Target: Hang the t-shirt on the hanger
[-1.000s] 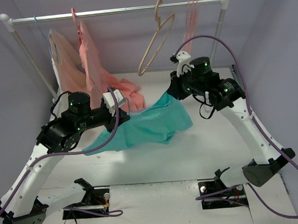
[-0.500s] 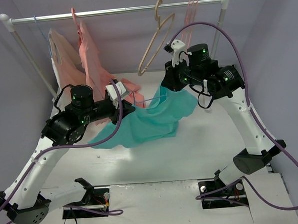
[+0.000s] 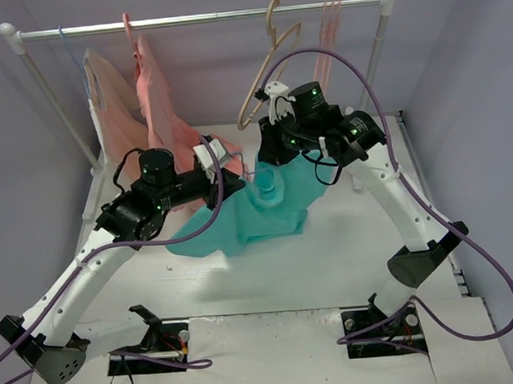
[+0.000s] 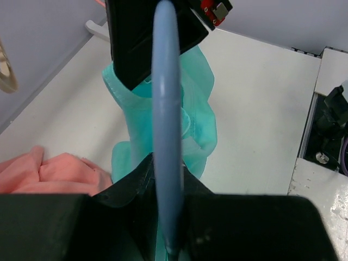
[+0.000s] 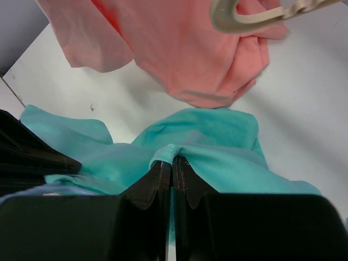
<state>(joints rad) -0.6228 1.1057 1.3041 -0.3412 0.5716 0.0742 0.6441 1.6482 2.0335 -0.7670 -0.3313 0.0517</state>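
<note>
White table [image 3: 345, 247], teal t-shirt [image 3: 241, 227] trailing across its middle, salmon-pink garment [image 3: 162, 111] pooling at the back, clothes rack [image 3: 374, 61] standing behind.

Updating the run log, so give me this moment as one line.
left tool: shut on hanger | right tool: shut on t-shirt | t-shirt: partly raised, rest on table | hanging: not done

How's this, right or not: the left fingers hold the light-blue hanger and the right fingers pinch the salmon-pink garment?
No. The right fingers pinch the teal t-shirt, not the salmon-pink garment; the right wrist view shows it. The left fingers do hold the light-blue hanger.
</note>
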